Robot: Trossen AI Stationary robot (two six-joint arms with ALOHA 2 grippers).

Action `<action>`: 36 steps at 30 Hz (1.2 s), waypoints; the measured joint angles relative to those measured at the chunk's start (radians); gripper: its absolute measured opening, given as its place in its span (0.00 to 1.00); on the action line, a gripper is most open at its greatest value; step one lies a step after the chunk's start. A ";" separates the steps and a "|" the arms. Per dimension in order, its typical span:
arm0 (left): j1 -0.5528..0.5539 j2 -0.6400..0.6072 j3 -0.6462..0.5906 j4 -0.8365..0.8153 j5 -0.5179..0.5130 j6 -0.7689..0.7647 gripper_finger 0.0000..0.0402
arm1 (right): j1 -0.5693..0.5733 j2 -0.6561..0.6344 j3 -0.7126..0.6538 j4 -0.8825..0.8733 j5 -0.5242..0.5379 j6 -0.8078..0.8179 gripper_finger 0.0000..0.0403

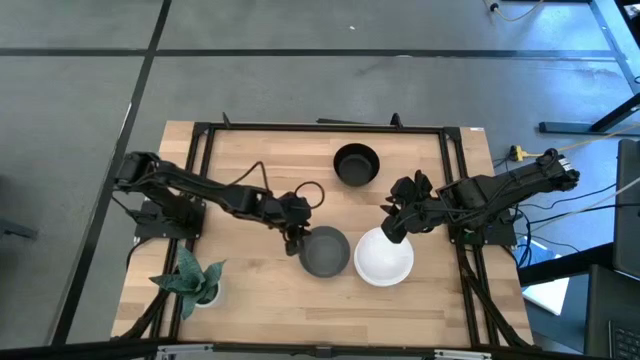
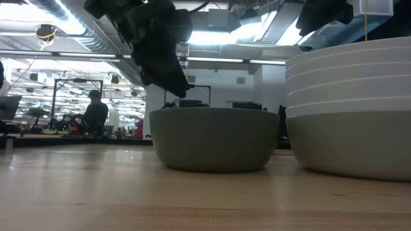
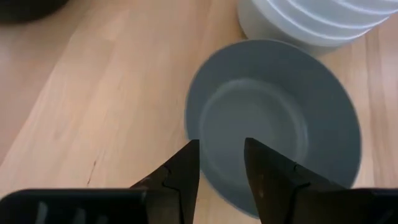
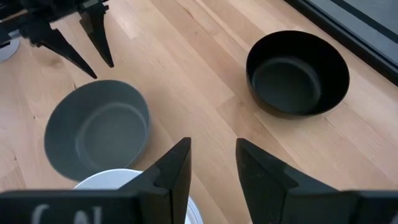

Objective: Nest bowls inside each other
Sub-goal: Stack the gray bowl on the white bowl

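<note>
honestly nothing readable anywhere here. no labels, brands, numbers or signs that i can make out on the bowls, on the table or on the arms. the room behind the table in the low view has screens and clutter, but any lettering there is way too small and blurry to tell.
</note>
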 joint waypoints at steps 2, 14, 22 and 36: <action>0.000 0.017 0.014 -0.017 0.000 -0.004 0.30 | 0.000 0.000 0.000 -0.001 -0.002 -0.006 0.32; 0.001 0.030 0.027 -0.112 -0.056 -0.055 0.30 | 0.000 0.000 0.000 -0.013 -0.002 -0.023 0.32; -0.005 0.055 0.025 -0.115 -0.007 -0.060 0.30 | 0.000 0.000 0.000 -0.025 -0.002 -0.023 0.32; -0.006 0.125 0.027 -0.086 0.020 -0.078 0.30 | 0.000 0.000 0.000 -0.039 -0.002 -0.025 0.32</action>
